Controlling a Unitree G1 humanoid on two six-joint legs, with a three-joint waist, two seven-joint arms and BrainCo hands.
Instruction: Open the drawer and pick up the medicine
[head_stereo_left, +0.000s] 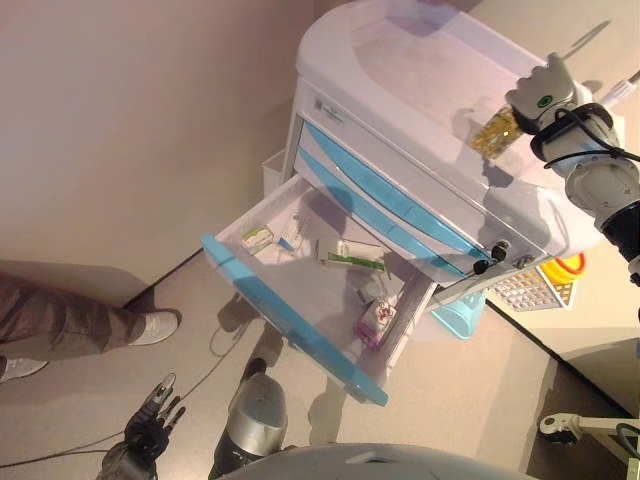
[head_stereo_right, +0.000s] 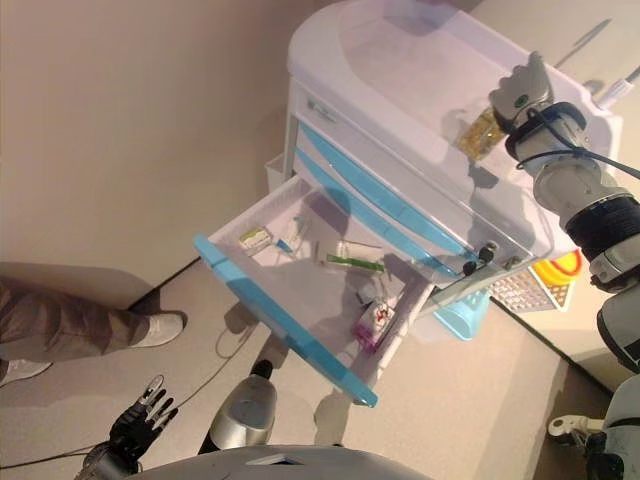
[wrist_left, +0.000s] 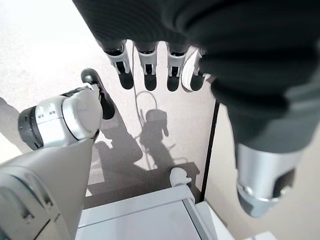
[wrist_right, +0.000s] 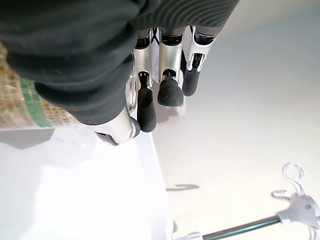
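Observation:
The white cart (head_stereo_left: 400, 70) has blue drawer fronts, and a lower drawer (head_stereo_left: 290, 312) is pulled out wide. Inside lie a green-and-white box (head_stereo_left: 350, 255), a small box (head_stereo_left: 257, 238) and a pink packet (head_stereo_left: 378, 322). My right hand (head_stereo_left: 542, 95) is above the cart's top near its right edge, fingers curled on a yellowish medicine packet (head_stereo_left: 495, 133). In the right wrist view the packet (wrist_right: 20, 105) shows beside the curled fingers (wrist_right: 167, 92). My left hand (head_stereo_left: 150, 425) hangs low by the floor at the lower left, its fingers (wrist_left: 145, 65) straight and holding nothing.
A person's leg and white shoe (head_stereo_left: 150, 327) rest on the floor left of the drawer. A light blue bin (head_stereo_left: 460, 315) and a white mesh basket (head_stereo_left: 535, 290) with a yellow item hang on the cart's right side. A wall runs behind the cart.

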